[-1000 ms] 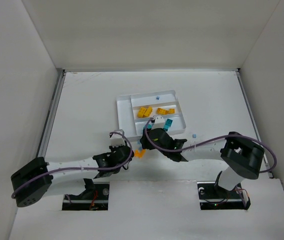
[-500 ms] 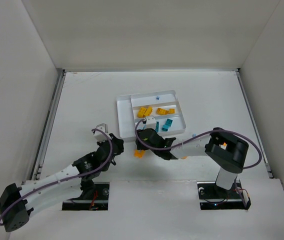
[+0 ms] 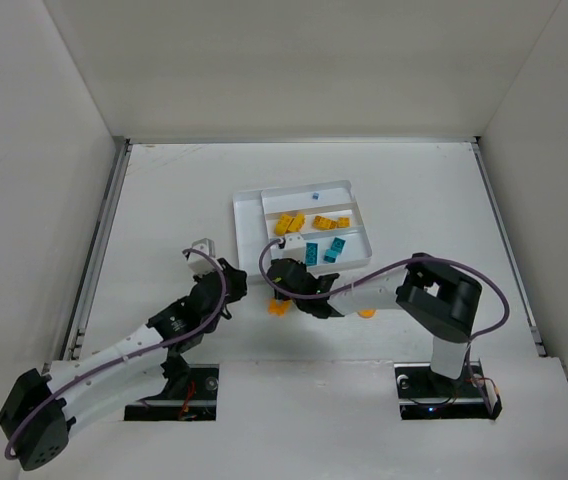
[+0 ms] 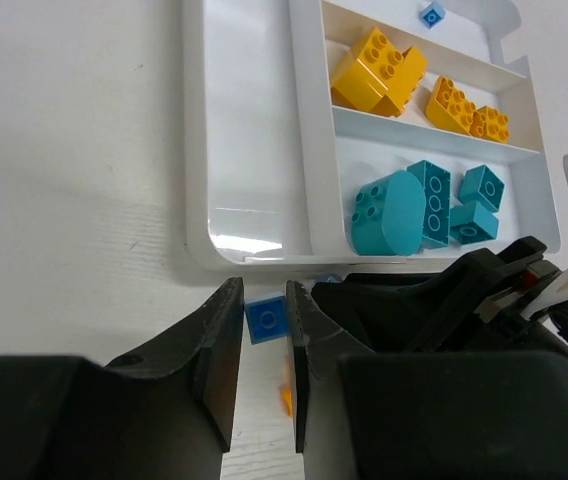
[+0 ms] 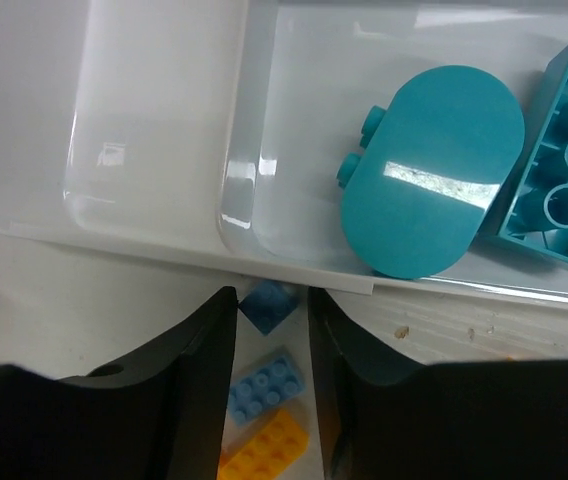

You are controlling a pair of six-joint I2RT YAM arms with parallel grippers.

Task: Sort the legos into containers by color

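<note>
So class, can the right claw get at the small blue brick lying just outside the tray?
Probably yes: the right claw straddles the small blue brick on bare table beside the tray, nothing between.

1. A robot test cell in a lab: plain white panel walls (image 3: 294, 60) box in a matte white tabletop (image 3: 164, 210).
2. Two black-and-white robot arms (image 3: 124, 350) with purple cables are bolted at the near edge.

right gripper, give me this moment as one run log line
right gripper | open around small blue brick | on table just outside white tray | left gripper shut on another small blue brick
</note>
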